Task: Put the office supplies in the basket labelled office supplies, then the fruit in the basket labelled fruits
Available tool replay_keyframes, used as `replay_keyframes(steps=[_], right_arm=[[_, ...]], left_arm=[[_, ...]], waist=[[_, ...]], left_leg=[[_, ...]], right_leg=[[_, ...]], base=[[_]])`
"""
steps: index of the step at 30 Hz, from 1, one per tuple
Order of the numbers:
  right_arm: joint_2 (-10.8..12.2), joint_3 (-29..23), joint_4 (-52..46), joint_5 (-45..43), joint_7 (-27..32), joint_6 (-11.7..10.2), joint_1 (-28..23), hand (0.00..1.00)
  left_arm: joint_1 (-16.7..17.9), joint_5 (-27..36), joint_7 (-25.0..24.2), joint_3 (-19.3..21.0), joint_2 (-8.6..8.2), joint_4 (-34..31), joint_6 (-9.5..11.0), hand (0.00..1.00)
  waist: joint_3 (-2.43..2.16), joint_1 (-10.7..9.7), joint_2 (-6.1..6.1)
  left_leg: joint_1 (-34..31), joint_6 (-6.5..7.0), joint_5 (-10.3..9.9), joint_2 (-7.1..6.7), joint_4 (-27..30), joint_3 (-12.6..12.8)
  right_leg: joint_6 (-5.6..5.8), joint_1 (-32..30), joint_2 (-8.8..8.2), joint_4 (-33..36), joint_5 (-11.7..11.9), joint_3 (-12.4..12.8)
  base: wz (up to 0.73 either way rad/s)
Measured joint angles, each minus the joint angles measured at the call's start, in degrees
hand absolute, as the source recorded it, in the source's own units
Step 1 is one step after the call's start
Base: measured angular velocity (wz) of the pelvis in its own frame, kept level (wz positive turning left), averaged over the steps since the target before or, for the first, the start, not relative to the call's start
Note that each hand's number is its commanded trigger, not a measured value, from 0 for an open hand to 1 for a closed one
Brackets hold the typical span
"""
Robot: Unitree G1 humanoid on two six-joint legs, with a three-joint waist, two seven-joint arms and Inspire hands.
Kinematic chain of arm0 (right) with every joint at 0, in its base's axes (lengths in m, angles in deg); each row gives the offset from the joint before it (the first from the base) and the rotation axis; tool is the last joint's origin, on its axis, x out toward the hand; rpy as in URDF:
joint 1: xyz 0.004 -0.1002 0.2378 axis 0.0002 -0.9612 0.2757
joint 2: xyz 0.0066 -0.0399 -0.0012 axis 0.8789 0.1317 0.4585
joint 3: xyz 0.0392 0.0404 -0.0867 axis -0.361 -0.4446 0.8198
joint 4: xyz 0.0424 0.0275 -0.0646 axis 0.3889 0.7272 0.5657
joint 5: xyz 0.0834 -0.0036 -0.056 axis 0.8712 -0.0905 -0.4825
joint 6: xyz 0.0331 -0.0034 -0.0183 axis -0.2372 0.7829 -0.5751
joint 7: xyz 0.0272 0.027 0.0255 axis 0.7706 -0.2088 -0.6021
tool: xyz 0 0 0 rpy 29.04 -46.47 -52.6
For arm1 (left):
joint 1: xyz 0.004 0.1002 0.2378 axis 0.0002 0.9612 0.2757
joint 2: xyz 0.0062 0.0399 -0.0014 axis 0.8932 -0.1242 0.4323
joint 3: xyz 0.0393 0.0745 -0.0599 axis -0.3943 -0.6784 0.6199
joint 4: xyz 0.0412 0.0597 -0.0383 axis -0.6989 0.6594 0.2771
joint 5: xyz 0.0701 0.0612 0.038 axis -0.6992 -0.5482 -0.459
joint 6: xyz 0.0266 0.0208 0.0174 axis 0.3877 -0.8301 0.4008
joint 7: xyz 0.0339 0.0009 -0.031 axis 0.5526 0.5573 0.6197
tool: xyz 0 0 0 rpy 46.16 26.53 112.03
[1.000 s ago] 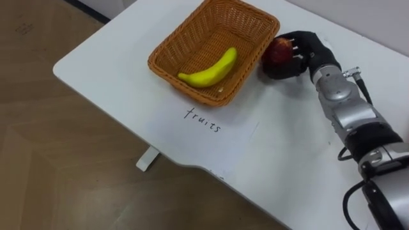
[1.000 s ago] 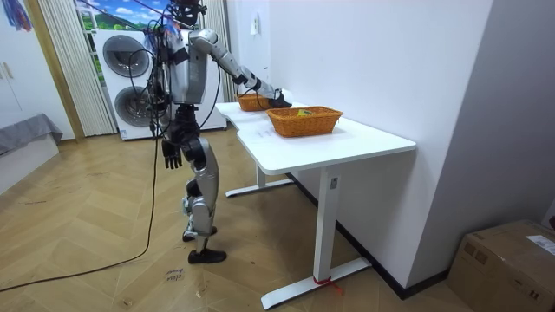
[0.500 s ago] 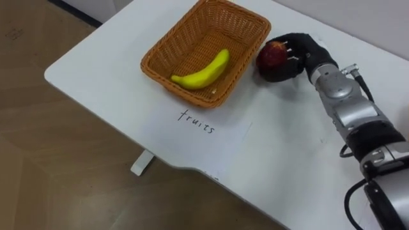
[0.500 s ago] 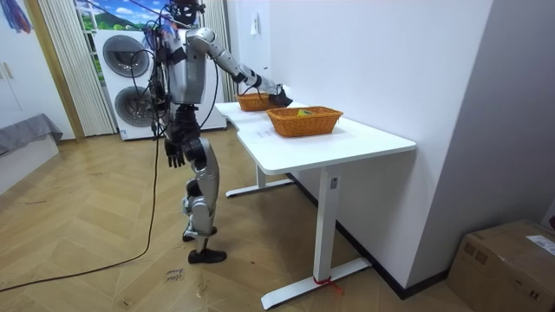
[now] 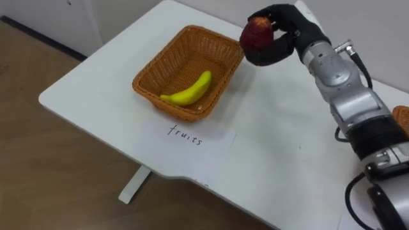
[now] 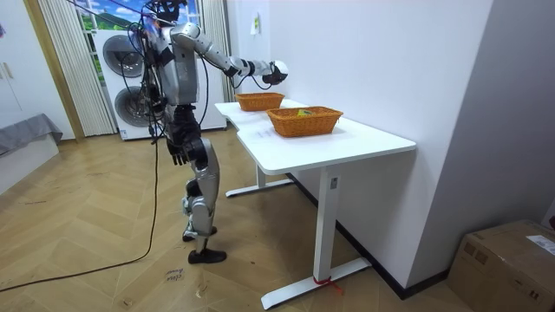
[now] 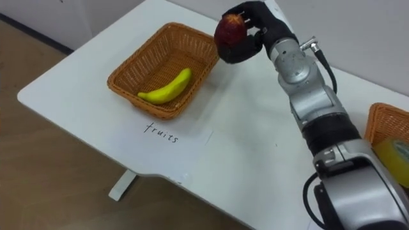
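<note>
A white tabletop (image 5: 275,147) carries a brown wicker basket (image 5: 153,73) with a yellow banana (image 5: 188,92) lying inside. The right hand (image 5: 284,32) grips a red apple (image 5: 255,32) in the air near the basket's far right corner, its fingers covering the apple's far side. A second basket (image 7: 383,118) is cut off at the right edge. The left hand (image 6: 176,154) hangs by the hip, too small to tell its state.

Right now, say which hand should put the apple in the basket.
Right. The right hand is curled round the apple, held up close beside the basket. The left hand hangs by the robot's hip, away from the table.
</note>
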Motion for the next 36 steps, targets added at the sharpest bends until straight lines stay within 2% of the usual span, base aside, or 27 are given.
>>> replay_keyframes(steps=[4, 11, 14, 19, 22, 25, 31, 36], right_arm=[[-0.1, -0.06, -1.58, -0.28, -0.01, 0.03, 0.0, 1.0], [-0.21, -0.06, -2.03, -0.36, -0.01, 0.04, 0.0, 1.0], [-0.21, -0.05, -2.74, -0.54, -0.01, 0.04, 0.01, 1.0], [-0.21, 0.0, -3.62, -3.03, -0.16, 0.1, 0.01, 1.0], [-0.21, 0.28, -4.09, -3.07, -0.69, 0.15, 0.01, 1.0], [-0.19, 0.7, -4.09, -3.06, -0.96, 1.27, 0.01, 1.0], [-0.15, 0.75, -4.08, -2.87, -1.99, 1.42, 0.0, 1.0], [0.14, 0.85, -4.08, -2.79, -2.56, 1.92, 0.0, 1.0]], left_arm=[[0.84, -0.05, -0.29, 1.44, -0.4, -0.75, -0.03, 0.0], [0.63, 0.05, -0.76, 1.28, -0.2, -0.75, -0.01, 0.0], [0.65, -0.04, -1.31, 1.4, -0.04, -0.75, -0.01, 0.0], [0.68, -1.22, -3.37, 1.5, 0.27, -0.75, -0.02, 0.0], [0.65, -1.2, -3.77, 1.45, 0.33, -0.79, -0.12, 0.0], [0.61, -1.17, -3.73, 1.46, 0.46, -0.98, -0.37, 0.0], [0.98, -1.17, -3.74, 1.45, 0.39, -0.97, -1.05, 0.0], [1.27, -1.14, -3.65, 1.39, 0.63, -0.98, -1.08, 0.0]], waist=[[-0.01, -0.63, -0.04], [0.04, -0.98, -0.34], [0.22, -0.8, -0.93], [0.8, -0.57, -2.17], [0.8, -0.03, -2.28], [0.8, 0.91, -2.3], [0.87, 2.38, -2.37], [1.18, 3.12, -2.89]], left_leg=[[0.72, -0.03, 0.02, -0.09, -0.11, -0.24], [0.82, -0.05, 0.05, -0.1, -0.26, -0.57], [0.82, -0.05, 0.05, -0.13, -0.51, -0.67], [0.74, -0.04, 0.04, -0.12, -0.41, -0.82], [0.84, 0.01, 0.0, -0.12, -0.54, -0.86], [0.92, 0.02, 0.0, -0.09, -0.54, -1.06], [0.94, -0.01, -0.01, -0.11, -0.52, -1.5], [0.89, -0.03, -0.02, -0.72, -0.55, -2.36]], right_leg=[[0.02, 0.76, 0.11, -0.06, -0.01, -0.07], [0.18, 0.83, -0.13, -0.05, -0.18, -0.03], [0.29, 0.75, -0.15, -0.06, -0.33, -0.04], [0.37, 0.39, 0.03, -0.06, -0.4, -0.12], [0.39, 0.37, 0.08, 0.0, -0.39, -0.13], [0.39, 0.48, 0.16, 0.0, -0.39, -0.11], [0.39, 0.8, 0.18, 0.0, -0.39, -0.37], [0.66, 1.46, -0.16, -0.01, -0.56, -1.34]], base=[[0.0], [0.01], [0.01], [0.0], [0.0], [0.02], [0.03], [0.1]])
